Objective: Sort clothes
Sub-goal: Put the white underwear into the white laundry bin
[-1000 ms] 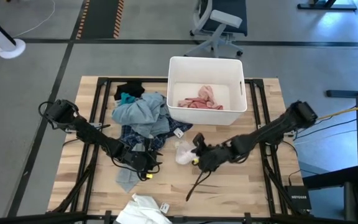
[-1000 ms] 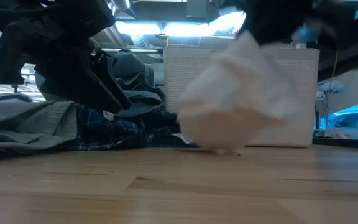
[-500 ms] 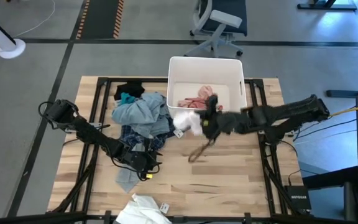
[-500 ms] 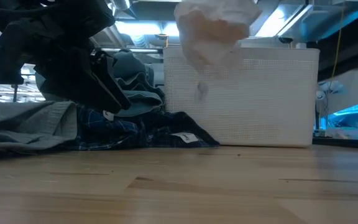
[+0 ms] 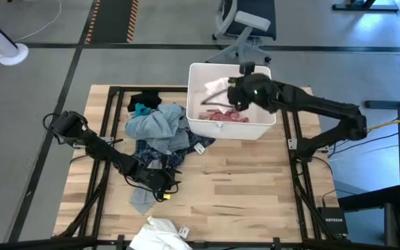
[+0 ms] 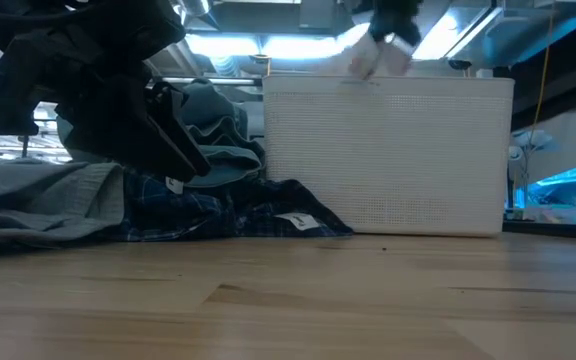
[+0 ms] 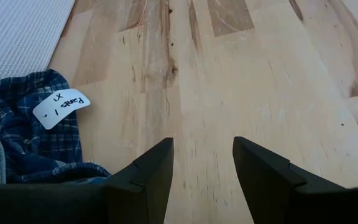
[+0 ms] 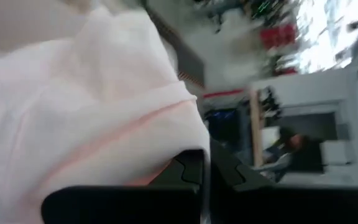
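My right gripper (image 5: 236,89) is above the white bin (image 5: 264,119), shut on a pale white-pink garment (image 5: 215,86), which also shows above the bin's rim in the low view (image 6: 376,56). A pink garment (image 5: 223,115) lies in the bin. My left gripper (image 5: 162,185) is open and empty, low over the table beside the dark blue plaid garment (image 7: 23,134). The light blue-grey garment (image 5: 155,125) lies on the plaid one, with the black (image 5: 144,99) and teal (image 5: 142,109) pieces behind them. My right gripper pinches a bunched fold of the white-pink garment (image 8: 160,140) between its two shut fingers (image 8: 188,171). The garment is lifted clear, and the rest of it spreads out beyond the fingertips (image 8: 92,106) over the bin's inside.
A white garment (image 5: 160,233) lies at the table's near edge, and a grey-blue piece (image 5: 142,201) lies near my left gripper. The bin's wall (image 7: 17,31) stands close to the right arm. Bare wood (image 5: 242,187) stretches across the table's near right.
My right gripper has lifted the white-pink garment off the middle of the table and carried it up and toward the far edge, until it is over the bin. The garment is now clear of the table.
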